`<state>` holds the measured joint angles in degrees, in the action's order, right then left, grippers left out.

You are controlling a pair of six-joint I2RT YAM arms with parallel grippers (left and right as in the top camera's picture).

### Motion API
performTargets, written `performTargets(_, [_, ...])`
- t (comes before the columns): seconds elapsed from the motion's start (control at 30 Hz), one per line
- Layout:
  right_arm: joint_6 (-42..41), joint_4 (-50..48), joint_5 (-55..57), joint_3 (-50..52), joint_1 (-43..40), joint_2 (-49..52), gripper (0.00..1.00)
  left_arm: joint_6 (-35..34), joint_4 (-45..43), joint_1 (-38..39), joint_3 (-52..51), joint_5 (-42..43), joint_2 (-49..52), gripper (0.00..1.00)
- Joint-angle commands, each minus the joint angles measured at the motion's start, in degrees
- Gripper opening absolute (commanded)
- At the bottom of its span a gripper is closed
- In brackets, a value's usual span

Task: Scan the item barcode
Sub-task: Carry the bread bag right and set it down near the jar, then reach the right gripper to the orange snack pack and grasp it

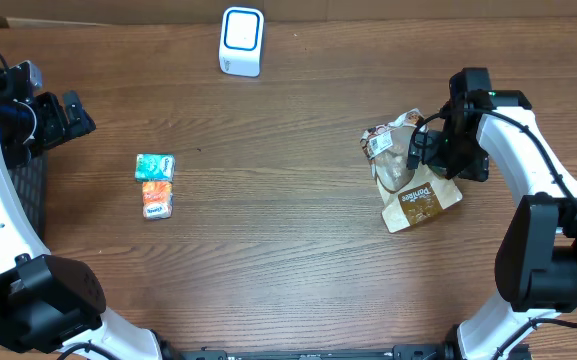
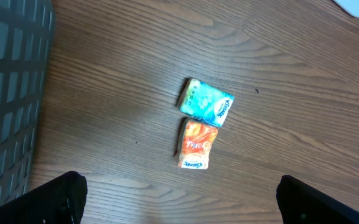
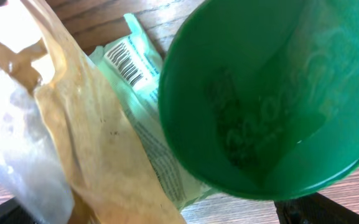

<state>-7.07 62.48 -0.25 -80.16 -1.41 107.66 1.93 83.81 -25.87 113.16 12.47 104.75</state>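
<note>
A brown paper snack bag [image 1: 420, 196] with a clear window lies at the right of the table. My right gripper [image 1: 424, 150] hangs over its right side. The right wrist view shows the crumpled brown paper [image 3: 98, 155], a pale label with a barcode [image 3: 127, 65] and a glossy green rounded part [image 3: 266, 93] very close to the camera. My right gripper [image 3: 154, 214] has its dark fingertips [image 3: 310, 211] far apart at the bottom corners, open, with the bag lying between them. The white and blue scanner [image 1: 241, 41] stands at the far edge. My left gripper [image 1: 72, 114] is open at the far left.
A teal tissue packet [image 1: 155, 167] and an orange one [image 1: 156, 199] lie one behind the other left of centre, also in the left wrist view as teal packet [image 2: 206, 102] and orange packet [image 2: 196, 144]. A black mesh basket [image 2: 5, 93] stands at the left edge.
</note>
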Motion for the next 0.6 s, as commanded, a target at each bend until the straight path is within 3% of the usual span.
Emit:
performTargets(0.0, [-0.26, 2.75, -1.6, -3.8, 0.22, -0.74, 1.0, 1.07, -0.04, 0.02, 0.11, 0.68, -0.13, 1.0])
performTargets(0.1, [-0.46, 9.64, -4.13, -12.26, 0.22, -0.87, 1.0, 1.07, -0.04, 0.02, 0.11, 0.66, -0.13, 1.0])
performTargets(0.27, [-0.44, 17.03, -18.34, -25.22, 1.05, -0.87, 1.0, 1.09, -0.04, 0.02, 0.11, 0.66, -0.13, 1.0])
performTargets(0.5, [-0.46, 4.9, -33.73, -23.04, 7.78, -0.81, 1.0, 1.07, -0.04, 0.02, 0.11, 0.66, -0.13, 1.0])
performTargets(0.57, [-2.56, 0.37, -33.03, -20.35, 11.87, -0.81, 1.0, 1.07, -0.04, 0.02, 0.11, 0.66, -0.13, 1.0])
